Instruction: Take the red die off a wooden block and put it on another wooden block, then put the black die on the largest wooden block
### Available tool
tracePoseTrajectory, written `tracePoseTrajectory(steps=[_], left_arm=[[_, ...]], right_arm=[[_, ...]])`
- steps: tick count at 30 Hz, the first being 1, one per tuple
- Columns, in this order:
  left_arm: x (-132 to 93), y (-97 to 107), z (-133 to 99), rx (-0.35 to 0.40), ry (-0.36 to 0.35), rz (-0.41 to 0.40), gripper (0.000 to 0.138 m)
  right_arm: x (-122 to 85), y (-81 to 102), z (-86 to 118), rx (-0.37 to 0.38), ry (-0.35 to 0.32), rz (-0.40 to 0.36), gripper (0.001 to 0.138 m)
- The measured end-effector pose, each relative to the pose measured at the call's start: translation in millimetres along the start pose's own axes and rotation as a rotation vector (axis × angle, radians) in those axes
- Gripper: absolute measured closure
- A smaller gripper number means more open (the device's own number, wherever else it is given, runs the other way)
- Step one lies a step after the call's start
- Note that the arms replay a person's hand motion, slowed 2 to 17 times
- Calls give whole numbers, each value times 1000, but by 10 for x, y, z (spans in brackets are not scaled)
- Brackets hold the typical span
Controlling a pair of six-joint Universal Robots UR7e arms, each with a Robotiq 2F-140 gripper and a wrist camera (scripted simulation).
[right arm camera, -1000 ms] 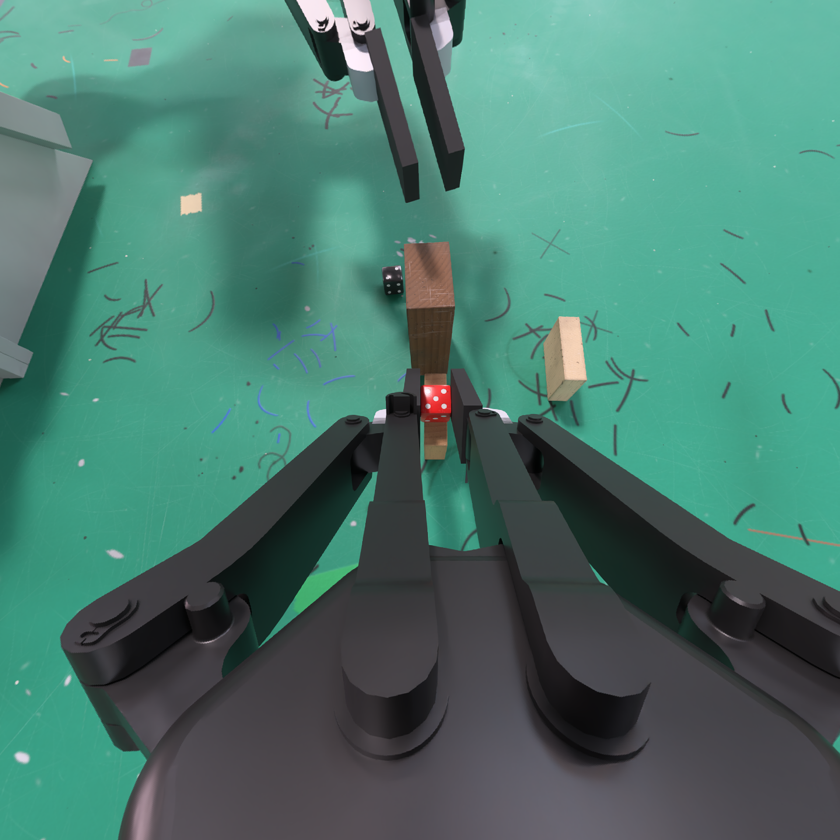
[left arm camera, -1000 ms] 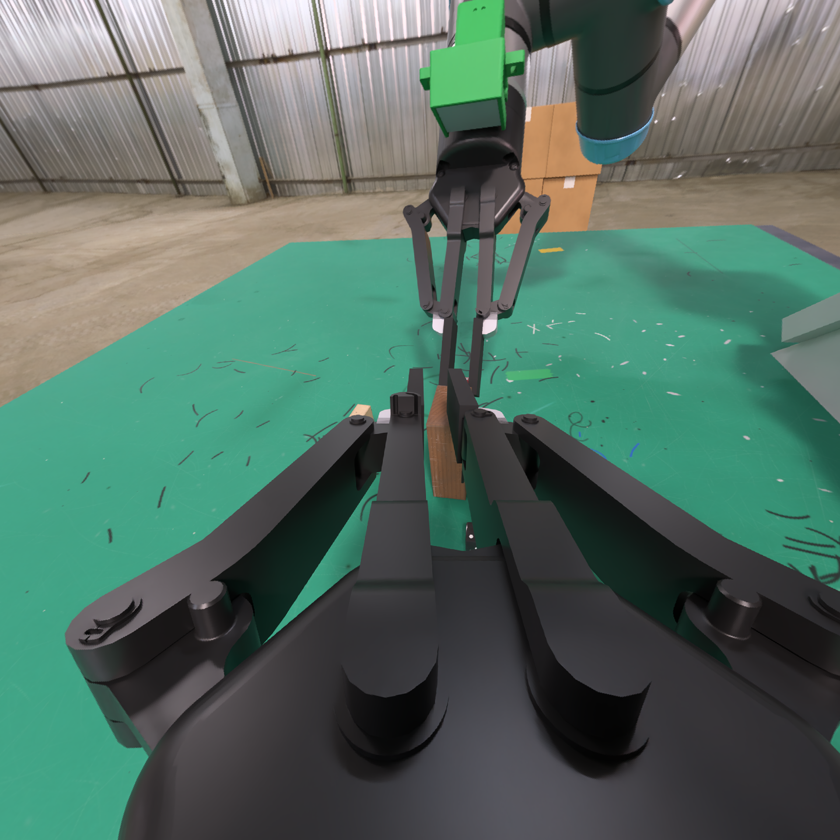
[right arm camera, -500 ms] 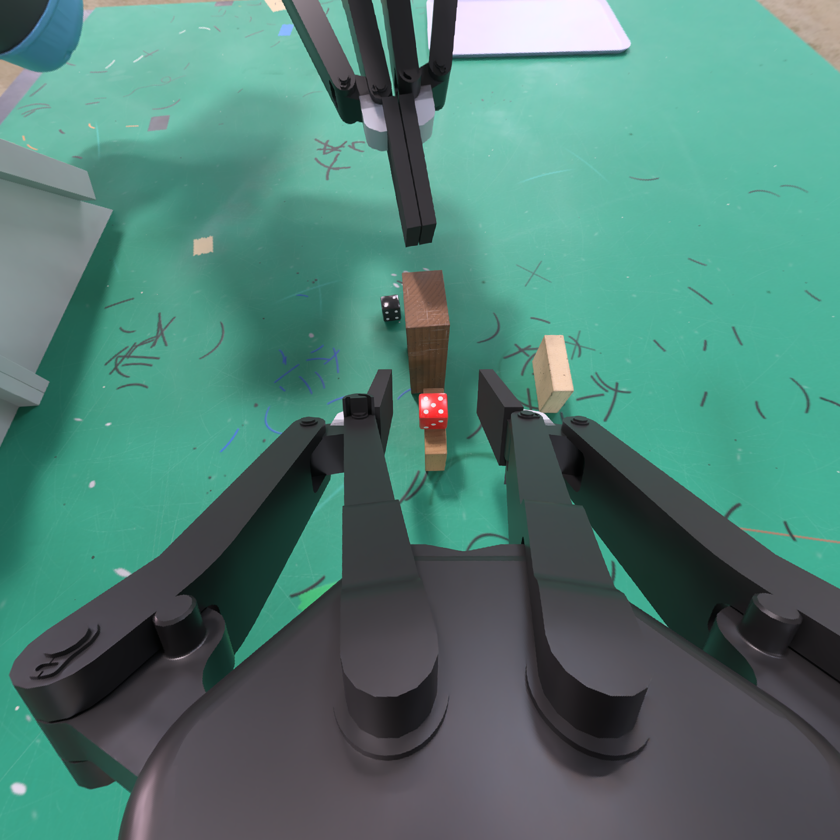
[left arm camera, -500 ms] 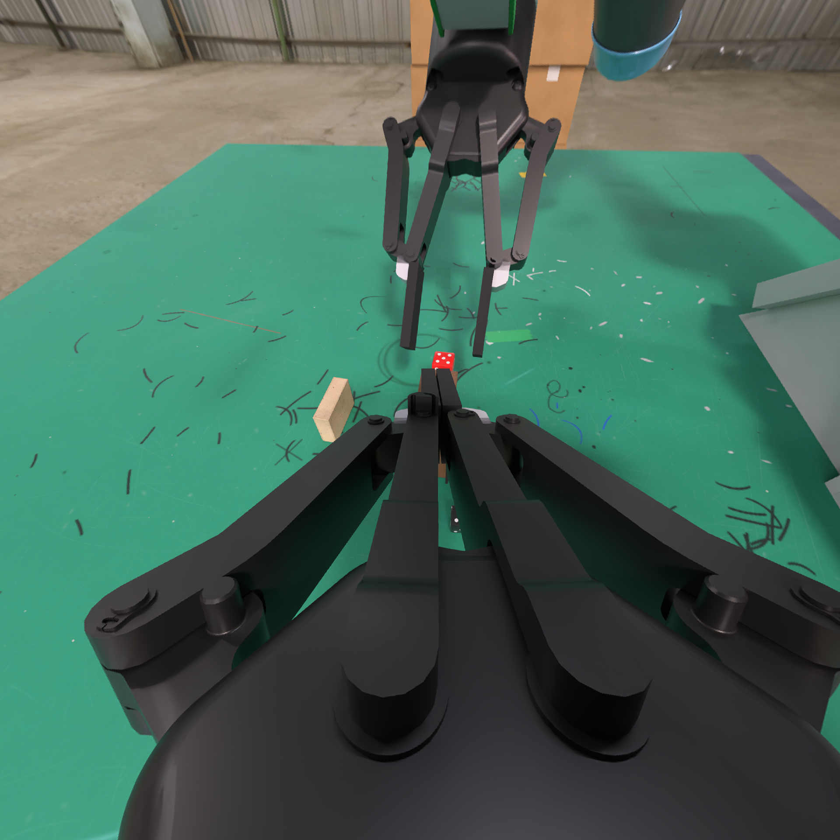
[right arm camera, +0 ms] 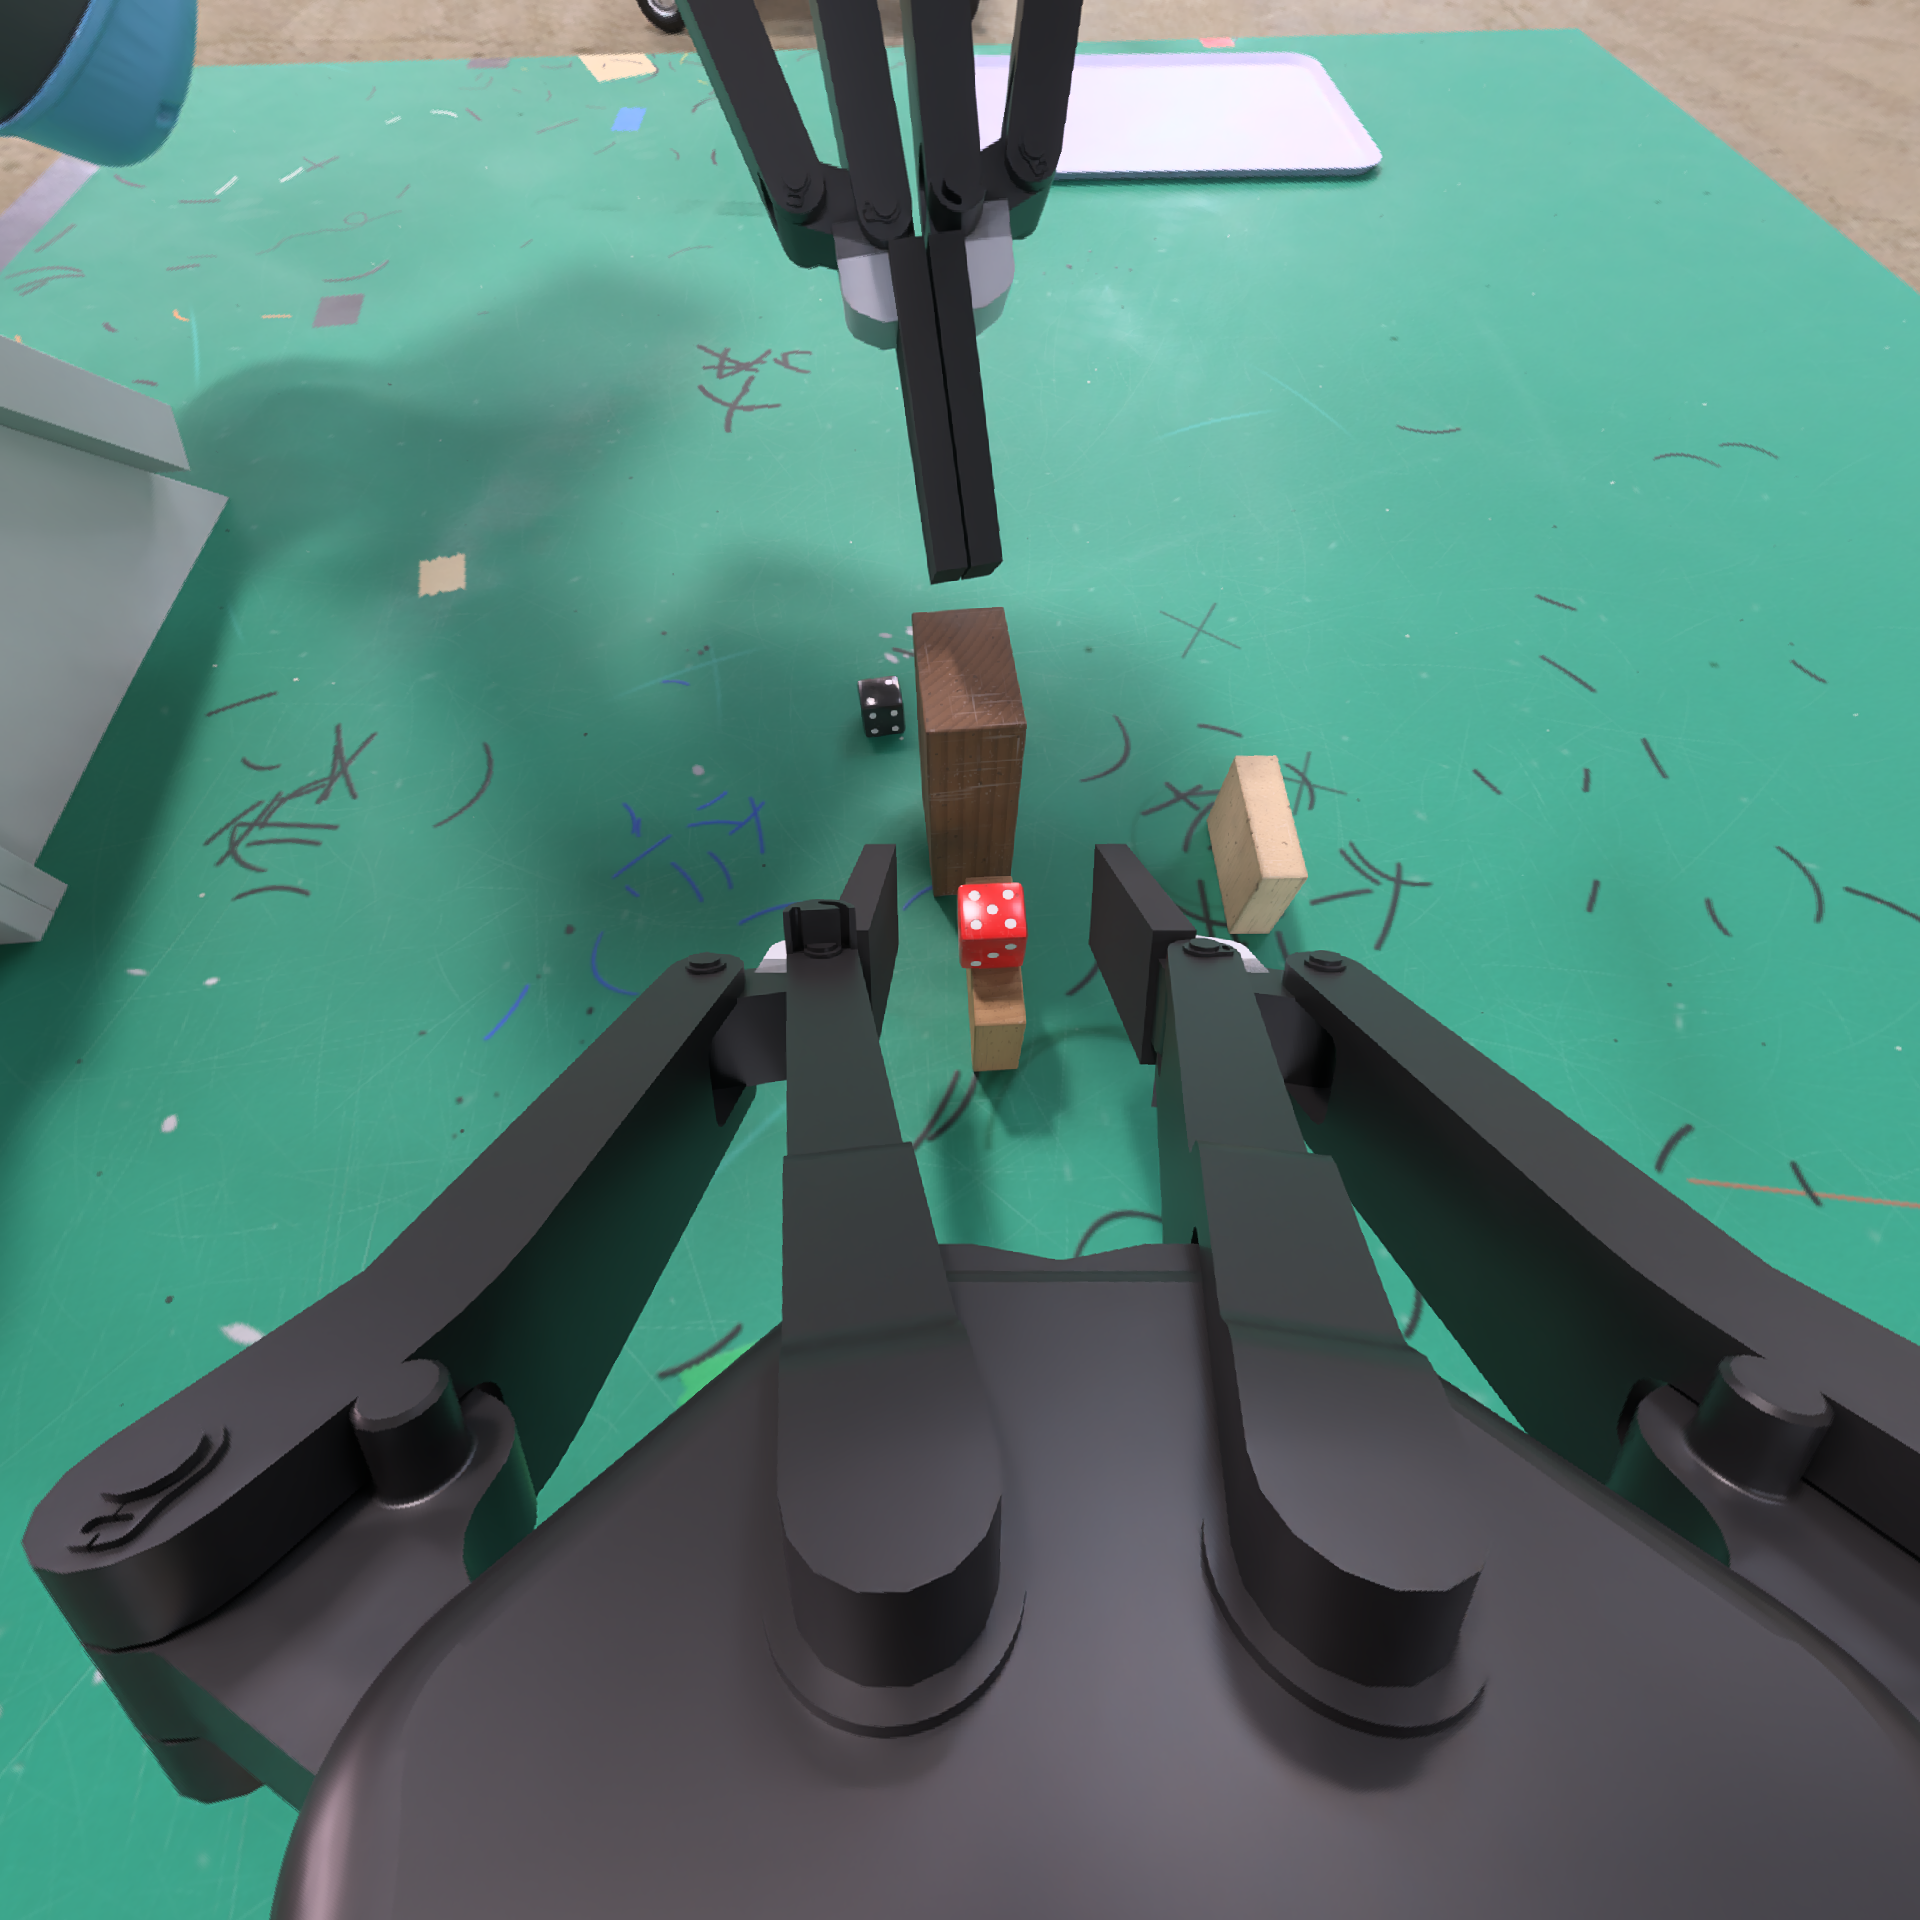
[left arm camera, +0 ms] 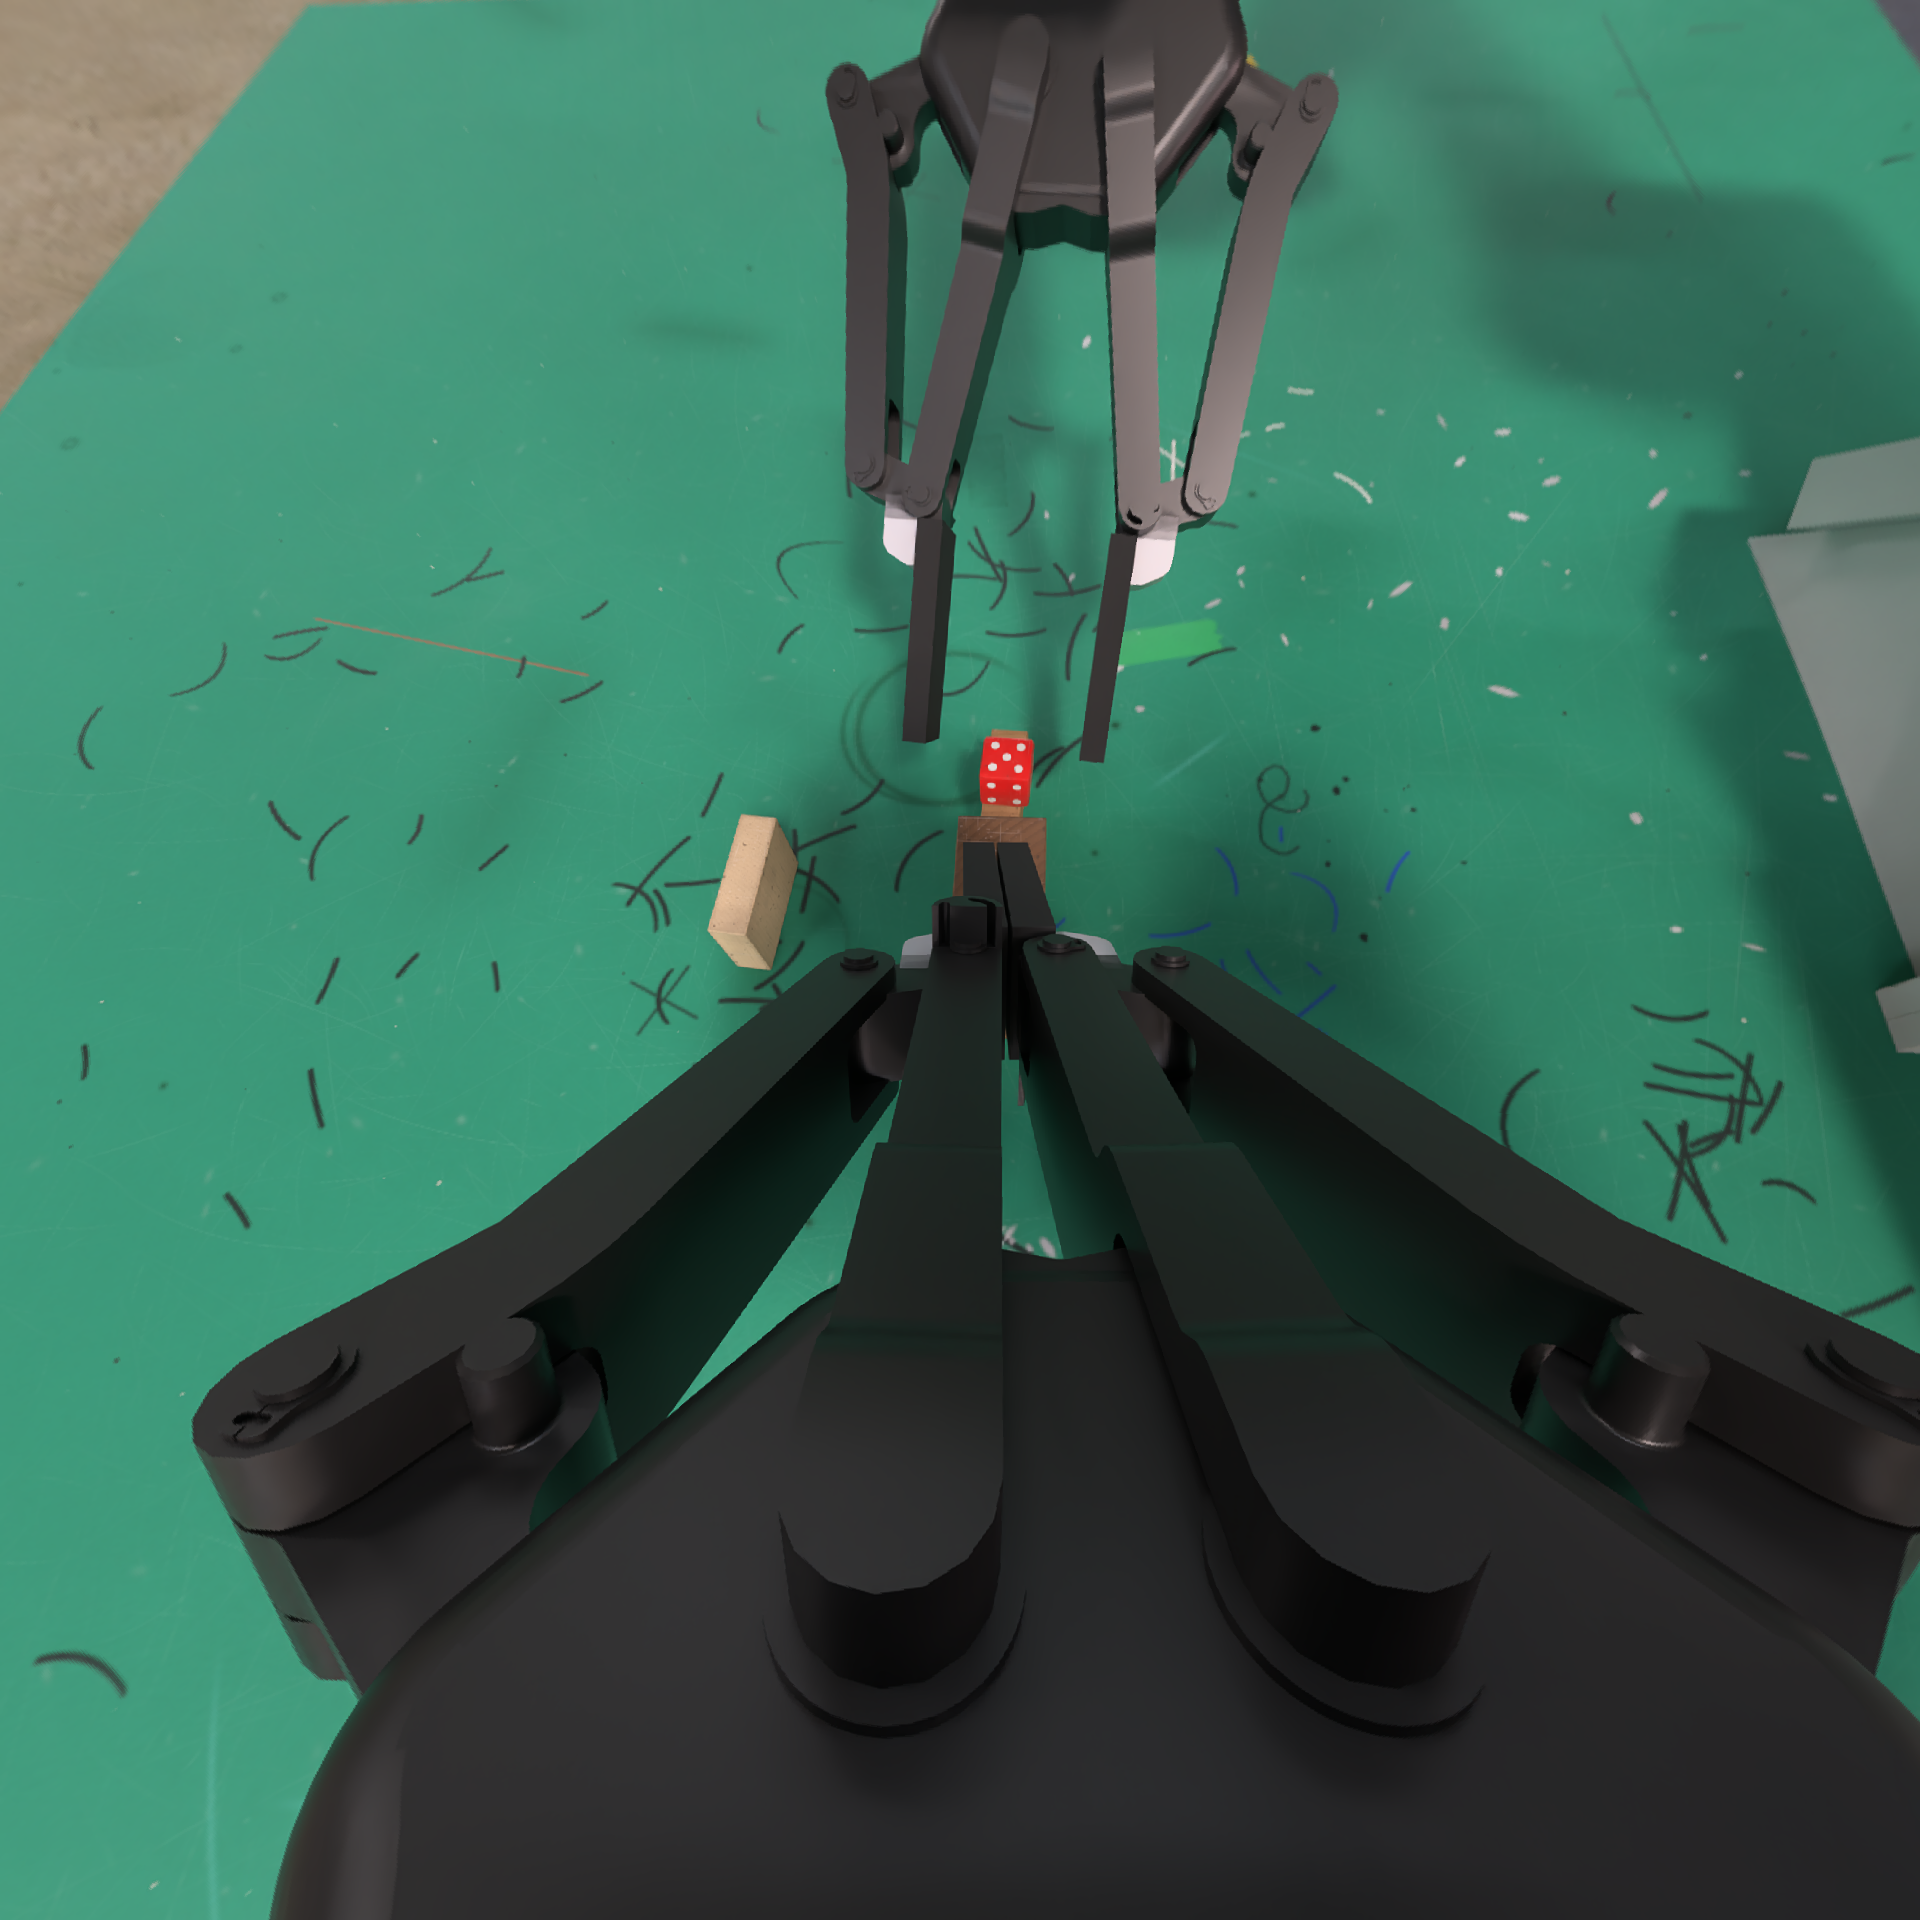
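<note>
So in the left wrist view our left gripper [left arm camera: 1000,883] is clenched on nothing, hovering over the dark brown block [left arm camera: 1003,831], which it mostly hides. Beyond it the red die [left arm camera: 1006,771] sits on a small tan block [left arm camera: 1006,736].

Right wrist view: our right gripper [right arm camera: 992,914] is spread wide and empty, one finger either side of the red die, not touching. The black die [right arm camera: 881,708] lies on the green mat [right arm camera: 1455,623] just beside the dark block — the pale block [right arm camera: 1257,844] lies off to the side. The perch is narrow, so we reckon an off-centre squeeze could flick the die off or tip it.
</note>
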State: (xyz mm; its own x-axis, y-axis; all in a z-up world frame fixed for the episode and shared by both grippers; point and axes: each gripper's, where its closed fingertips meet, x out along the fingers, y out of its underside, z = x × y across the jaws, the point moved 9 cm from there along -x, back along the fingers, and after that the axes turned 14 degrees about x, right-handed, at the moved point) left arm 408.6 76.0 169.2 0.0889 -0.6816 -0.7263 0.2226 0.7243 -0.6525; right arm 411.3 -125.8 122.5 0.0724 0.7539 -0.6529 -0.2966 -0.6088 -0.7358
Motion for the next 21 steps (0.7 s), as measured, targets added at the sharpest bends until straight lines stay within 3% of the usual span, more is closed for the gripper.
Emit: tracePoseTrajectory(steps=[8, 21], left_arm=[[61, -81, 17, 45, 40, 107, 138], [96, -177, 53, 65, 83, 214, 138]], right_arm=[[42, 48, 5, -5, -11, -3, 90], [62, 81, 7, -22, -17, -2, 93]])
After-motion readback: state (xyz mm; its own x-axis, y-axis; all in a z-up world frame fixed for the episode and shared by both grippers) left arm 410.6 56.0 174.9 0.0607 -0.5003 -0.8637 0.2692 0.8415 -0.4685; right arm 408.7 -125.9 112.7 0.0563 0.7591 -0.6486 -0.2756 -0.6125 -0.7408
